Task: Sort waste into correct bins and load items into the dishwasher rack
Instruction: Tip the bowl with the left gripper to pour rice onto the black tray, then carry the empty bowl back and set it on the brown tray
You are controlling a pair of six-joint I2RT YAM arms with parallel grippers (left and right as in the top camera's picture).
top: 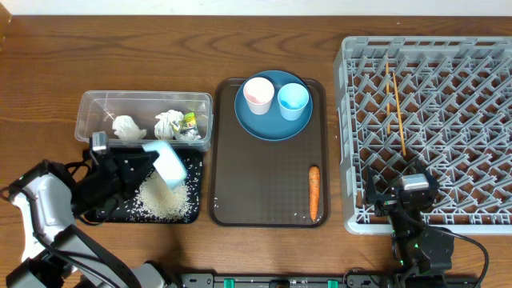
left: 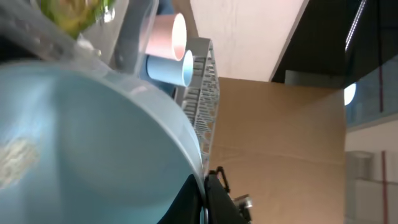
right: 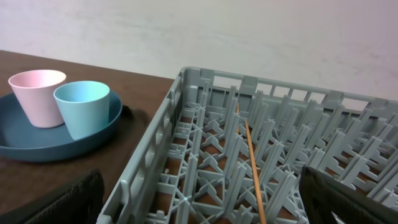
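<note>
Left gripper clamps the tilted bowl over the black tray with rice, just left of the serving tray. Right gripper – right of that tray, over the rack – fingers spread, empty.

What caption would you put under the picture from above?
Left gripper tilts the bowl over rice on the black tray; two cups sit on the blue plate.

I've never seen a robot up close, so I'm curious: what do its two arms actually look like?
The left arm has pale grey, rounded links with black joints, ending in a black left gripper. The right arm looks mostly black, with thin black cables beside it. Each wrist carries a small silver-grey camera block.
</note>
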